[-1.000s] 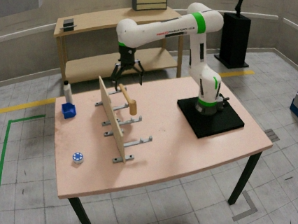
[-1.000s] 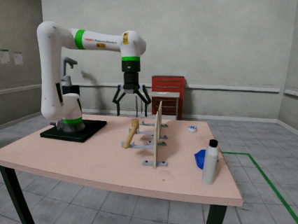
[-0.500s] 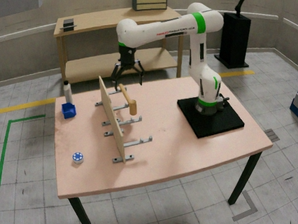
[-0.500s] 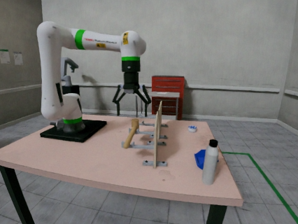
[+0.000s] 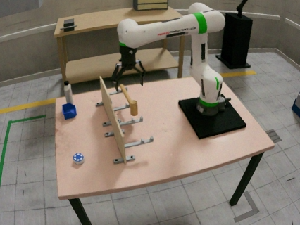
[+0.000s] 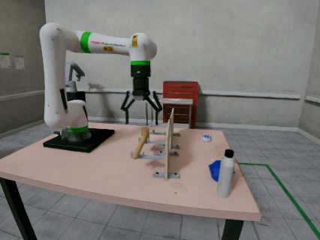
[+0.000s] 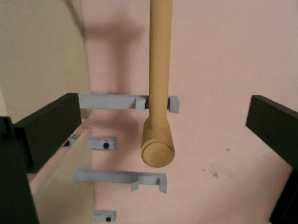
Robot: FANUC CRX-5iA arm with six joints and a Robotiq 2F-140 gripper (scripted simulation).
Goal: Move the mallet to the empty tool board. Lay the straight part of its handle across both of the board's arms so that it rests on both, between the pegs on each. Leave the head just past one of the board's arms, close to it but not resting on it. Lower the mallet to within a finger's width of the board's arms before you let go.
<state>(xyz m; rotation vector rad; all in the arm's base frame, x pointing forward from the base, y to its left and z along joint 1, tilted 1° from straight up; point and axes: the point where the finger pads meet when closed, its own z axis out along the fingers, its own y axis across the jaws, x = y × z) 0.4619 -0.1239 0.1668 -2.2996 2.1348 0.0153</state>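
Observation:
The wooden mallet (image 5: 127, 96) (image 6: 140, 144) (image 7: 159, 75) lies across the two upper grey arms (image 5: 120, 107) (image 7: 107, 102) of the upright tool board (image 5: 110, 112) (image 6: 170, 142) (image 7: 35, 50). Its handle sits between the pegs. Its head (image 5: 133, 107) (image 6: 145, 131) hangs just past the nearer of these arms in the top view. My gripper (image 5: 128, 79) (image 6: 142, 109) (image 7: 163, 109) is open and empty. It hangs above the handle's head end, with its fingers spread wide on both sides and clear of the handle. Two lower arms (image 5: 139, 142) (image 5: 132, 121) carry nothing.
A white bottle (image 5: 68, 93) (image 6: 225, 174) and a blue bin (image 5: 69, 110) (image 6: 215, 169) stand behind the board near the table edge. A small white and blue round part (image 5: 78, 158) (image 6: 206, 138) lies on the table (image 5: 211, 155). The robot's black base plate (image 5: 225, 123) is on the other side.

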